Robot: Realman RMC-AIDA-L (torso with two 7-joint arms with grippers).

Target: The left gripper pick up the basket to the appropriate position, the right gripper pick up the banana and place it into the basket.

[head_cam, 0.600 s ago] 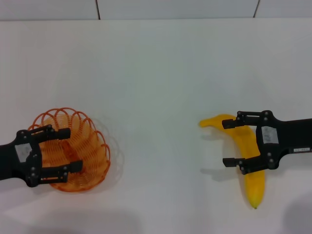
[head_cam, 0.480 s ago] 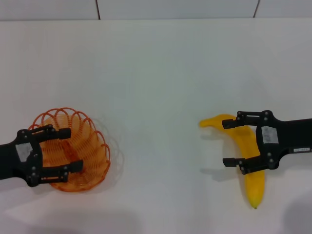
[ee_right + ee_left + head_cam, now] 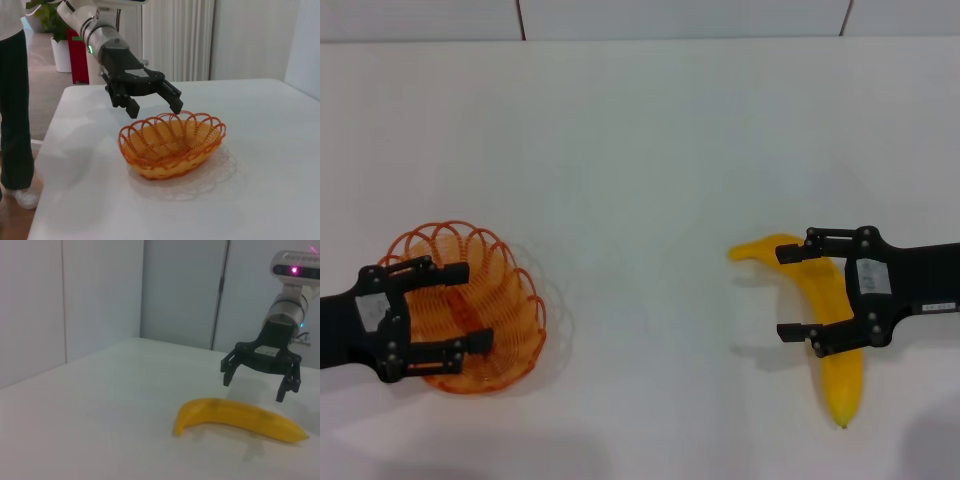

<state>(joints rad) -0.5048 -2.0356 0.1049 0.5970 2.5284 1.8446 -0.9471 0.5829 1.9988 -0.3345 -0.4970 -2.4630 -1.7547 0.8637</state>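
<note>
The orange wire basket (image 3: 515, 300) sits on the white table at the front left; it also shows in the right wrist view (image 3: 170, 145). My left gripper (image 3: 468, 307) is open and hovers over the basket's near half, both fingers within its width; in the right wrist view it (image 3: 155, 109) is just above the rim and holds nothing. The yellow banana (image 3: 820, 295) lies on the table at the front right and shows whole in the left wrist view (image 3: 235, 417). My right gripper (image 3: 783, 294) is open above it, fingers straddling its middle (image 3: 254, 389).
The white table (image 3: 640, 150) stretches wide between basket and banana. Its far edge meets grey wall panels (image 3: 680, 18). In the right wrist view a person in dark trousers (image 3: 12, 100) stands beside the table's end, near a radiator and a plant.
My left gripper has crept slightly further over the basket. The right gripper, the banana and the basket have not moved.
</note>
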